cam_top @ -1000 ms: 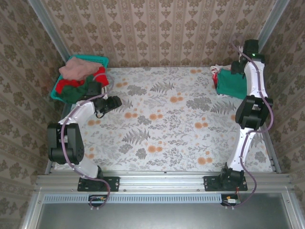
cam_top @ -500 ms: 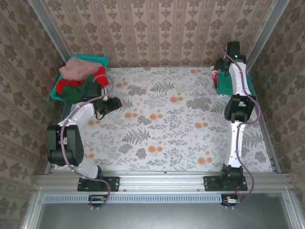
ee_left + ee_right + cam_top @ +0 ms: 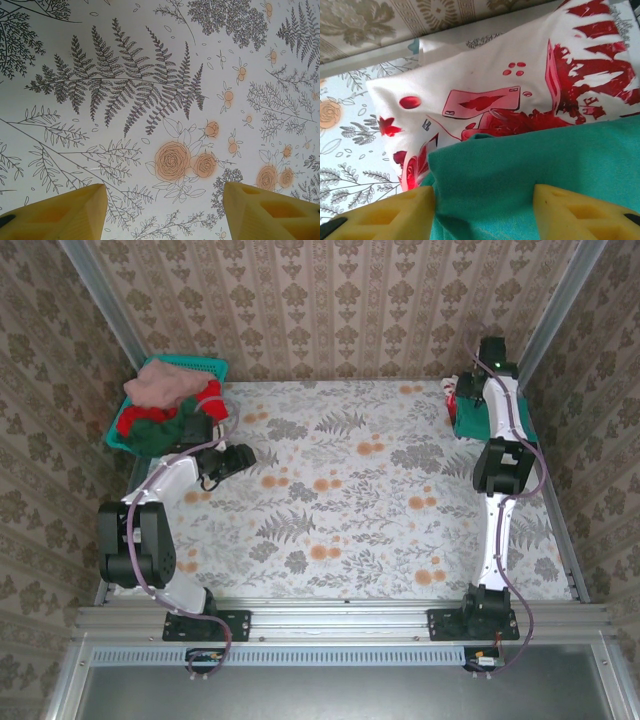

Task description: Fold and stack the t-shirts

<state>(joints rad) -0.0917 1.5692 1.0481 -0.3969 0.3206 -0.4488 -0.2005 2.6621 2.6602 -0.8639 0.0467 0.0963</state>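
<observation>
Left jaws apart; right jaws apart over teal shirt, patterned shirt partly underneath.

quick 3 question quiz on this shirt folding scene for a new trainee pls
1. True or false: the teal-green shirt lies on top of the red-and-white shirt.
2. What is below the left gripper? A) the bare floral tablecloth B) a red shirt C) a folded stack
3. Fill in: the teal basket of heaped shirts sits at the table's far ___ corner.

Key: 1 true; 2 A; 3 left
</observation>
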